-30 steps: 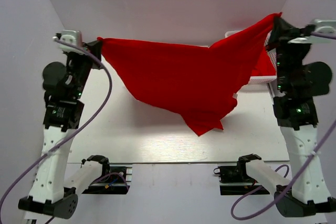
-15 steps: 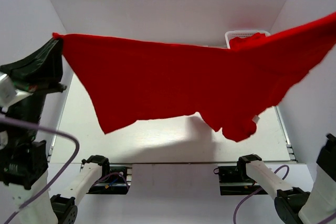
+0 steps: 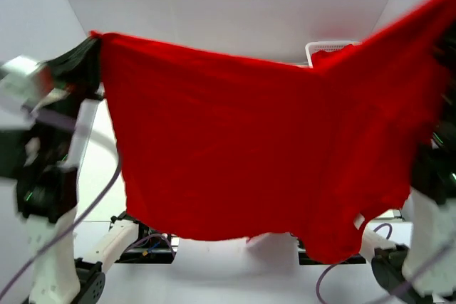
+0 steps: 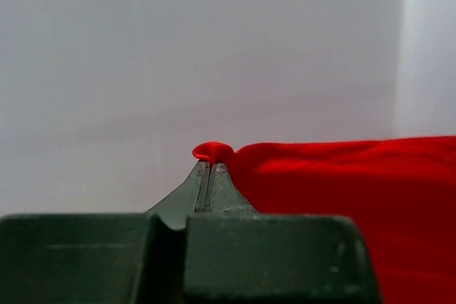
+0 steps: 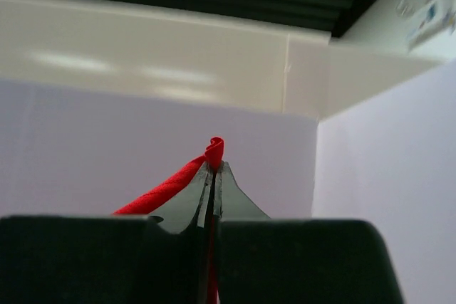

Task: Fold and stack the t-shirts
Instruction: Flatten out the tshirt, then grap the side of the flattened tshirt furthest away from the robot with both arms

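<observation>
- The left hand [image 4: 208, 165] is clamped shut on a pinch of the red t-shirt [image 4: 342, 197]; a small roll of cloth bulges over its fingertips, and the rest runs off to the right of the wrist view.
- The right hand [image 5: 214, 165] is also closed tight on the same shirt, with a little red curl poking above its tips and the cloth [image 5: 167, 189] falling away down and to the left.
- In the top view the left hand [image 3: 85, 58] sits at the shirt's upper left corner; the right hand is hidden by cloth or beyond the frame edge at the upper right.
- The t-shirt [image 3: 256, 154] hangs in the air, stretched between the two hands like a wide curtain, its top edge sagging in the middle and rising steeply to the right.
- Its lower hem hangs loose and uneven, lowest at the right, covering most of the space between the left arm [image 3: 57, 176] and the right arm [image 3: 427, 197].
- Behind the top edge, the rim of a white mesh basket [image 3: 331, 46] shows at the far right.
- The arms look blurred in the top view.
</observation>
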`<state>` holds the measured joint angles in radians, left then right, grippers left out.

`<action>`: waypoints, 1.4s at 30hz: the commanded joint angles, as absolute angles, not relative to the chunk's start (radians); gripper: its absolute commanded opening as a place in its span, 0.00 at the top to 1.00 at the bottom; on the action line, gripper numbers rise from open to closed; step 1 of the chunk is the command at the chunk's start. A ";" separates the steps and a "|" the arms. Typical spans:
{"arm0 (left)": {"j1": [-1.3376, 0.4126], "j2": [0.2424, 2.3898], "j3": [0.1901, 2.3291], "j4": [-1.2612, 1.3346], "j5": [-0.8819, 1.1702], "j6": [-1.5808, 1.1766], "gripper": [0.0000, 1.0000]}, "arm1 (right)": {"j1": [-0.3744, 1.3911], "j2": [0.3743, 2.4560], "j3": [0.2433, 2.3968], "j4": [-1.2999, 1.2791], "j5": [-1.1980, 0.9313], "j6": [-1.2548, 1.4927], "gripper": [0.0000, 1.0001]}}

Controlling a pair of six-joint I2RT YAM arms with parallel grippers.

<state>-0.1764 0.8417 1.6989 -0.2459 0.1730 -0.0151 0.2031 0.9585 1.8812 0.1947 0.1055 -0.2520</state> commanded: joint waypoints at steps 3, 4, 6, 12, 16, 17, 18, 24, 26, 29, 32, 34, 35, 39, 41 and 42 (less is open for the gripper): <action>-0.169 0.982 1.437 -0.119 0.015 -0.054 1.00 | 0.202 1.210 1.703 0.242 0.130 -0.244 1.00; -0.169 0.997 1.402 -0.094 -0.003 -0.069 1.00 | 0.199 1.232 1.689 0.247 0.115 -0.223 1.00; -0.169 1.044 1.318 -0.048 -0.057 -0.090 1.00 | 0.199 1.324 1.631 0.262 0.091 -0.203 1.00; -0.160 1.371 1.215 0.026 -0.202 -0.123 1.00 | 0.195 1.607 1.479 0.391 0.083 -0.106 1.00; -0.150 1.688 1.301 0.044 -0.233 -0.132 1.00 | 0.192 1.871 1.603 0.362 0.060 -0.063 1.00; -0.150 1.756 1.387 0.016 -0.242 -0.132 1.00 | 0.192 2.013 1.734 0.295 0.039 -0.043 1.00; -0.138 1.826 1.438 -0.009 -0.242 -0.144 1.00 | 0.190 2.064 1.784 0.275 0.029 -0.038 1.00; -0.083 2.276 1.831 -0.127 -0.187 -0.166 1.00 | 0.190 2.423 2.146 0.204 0.012 -0.023 1.00; -0.072 2.362 1.912 -0.102 -0.126 -0.166 1.00 | 0.189 2.468 2.157 0.239 -0.025 -0.026 1.00; -0.061 2.416 1.980 -0.063 -0.054 -0.156 1.00 | 0.190 2.505 2.131 0.354 -0.023 -0.034 1.00; -0.052 2.437 1.980 -0.012 -0.005 -0.156 1.00 | 0.189 2.533 2.164 0.382 -0.035 -0.057 1.00; -0.042 2.460 2.011 0.000 0.032 -0.166 1.00 | 0.189 2.517 2.160 0.382 -0.049 -0.058 1.00; -0.041 2.461 2.022 0.000 0.043 -0.166 1.00 | 0.189 2.494 2.149 0.388 -0.049 -0.054 1.00; -0.041 2.431 2.007 0.001 0.052 -0.175 1.00 | 0.193 2.340 1.929 0.452 -0.046 -0.051 1.00; -0.041 2.405 1.971 0.011 0.052 -0.175 1.00 | 0.189 2.294 1.791 0.478 -0.044 -0.048 1.00; -0.032 2.372 1.959 0.020 0.063 -0.175 1.00 | 0.192 2.220 1.760 0.491 -0.046 -0.046 1.00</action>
